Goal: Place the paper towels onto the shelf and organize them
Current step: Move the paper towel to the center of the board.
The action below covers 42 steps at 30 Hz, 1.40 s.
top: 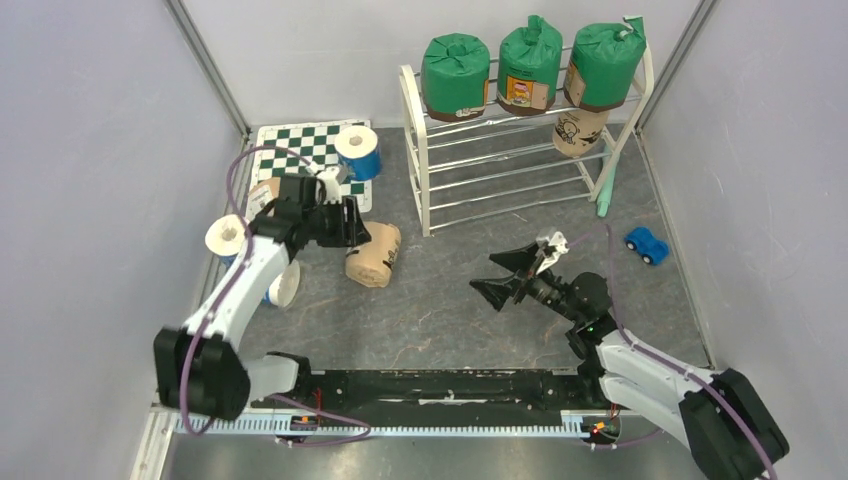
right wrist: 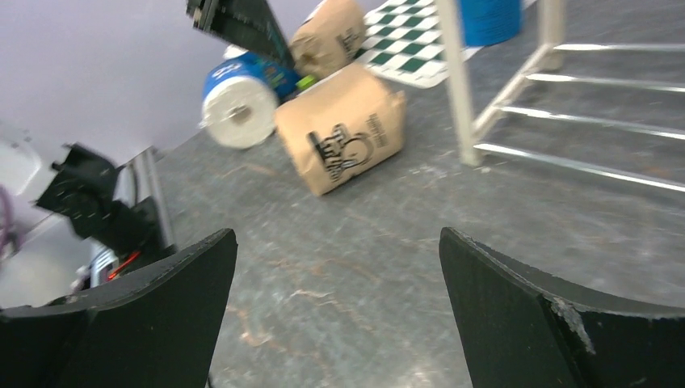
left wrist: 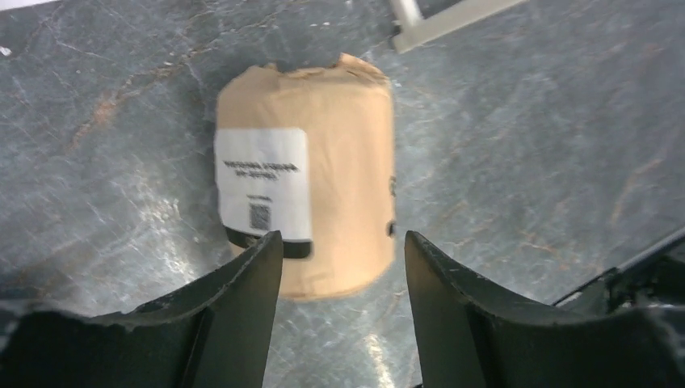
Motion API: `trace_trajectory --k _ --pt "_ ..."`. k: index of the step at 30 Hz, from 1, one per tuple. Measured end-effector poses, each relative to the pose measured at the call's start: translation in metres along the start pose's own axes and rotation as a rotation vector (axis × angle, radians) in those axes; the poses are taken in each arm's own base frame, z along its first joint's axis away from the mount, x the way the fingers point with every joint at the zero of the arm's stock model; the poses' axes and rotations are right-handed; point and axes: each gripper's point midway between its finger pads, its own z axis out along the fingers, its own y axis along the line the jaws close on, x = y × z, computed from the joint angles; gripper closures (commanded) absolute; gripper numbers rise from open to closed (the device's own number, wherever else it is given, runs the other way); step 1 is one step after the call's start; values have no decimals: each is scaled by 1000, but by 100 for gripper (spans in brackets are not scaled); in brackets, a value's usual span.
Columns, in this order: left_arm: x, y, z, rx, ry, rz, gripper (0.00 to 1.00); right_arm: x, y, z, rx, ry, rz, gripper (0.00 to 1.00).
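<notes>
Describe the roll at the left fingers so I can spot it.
Find the white shelf at the back. On the table off its near-left foot, a tan roll lies on its side. Unlike the blue rolls left of it, it is brown paper with a black drawing.

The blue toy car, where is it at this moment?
In the top view, the blue toy car stands on the right side of the table, just to the right of the near right foot of the shelf.
</notes>
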Motion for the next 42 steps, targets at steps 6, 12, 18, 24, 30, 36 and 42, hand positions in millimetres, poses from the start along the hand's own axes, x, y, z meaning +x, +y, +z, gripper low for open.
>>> trace_trajectory --k 6,12,18,24,30,36,42 --pt "12 -12 -17 53 -124 -36 7 15 34 18 -105 62 42 2" --pt "22 2 -12 -29 -60 -67 0 15 43 27 -120 67 40 2" --pt "-44 7 -7 -109 -55 -64 0 18 37 27 -88 75 16 2" --pt "-40 21 36 -131 120 -101 0 22 32 26 -66 91 -3 2" --pt "-9 31 63 -140 308 -145 0 24 30 26 -63 98 -9 2" --pt "-3 16 67 -46 359 -161 0 31 28 26 -57 119 -1 2" --pt "11 2 69 51 401 -186 14 40 28 28 -60 144 14 2"
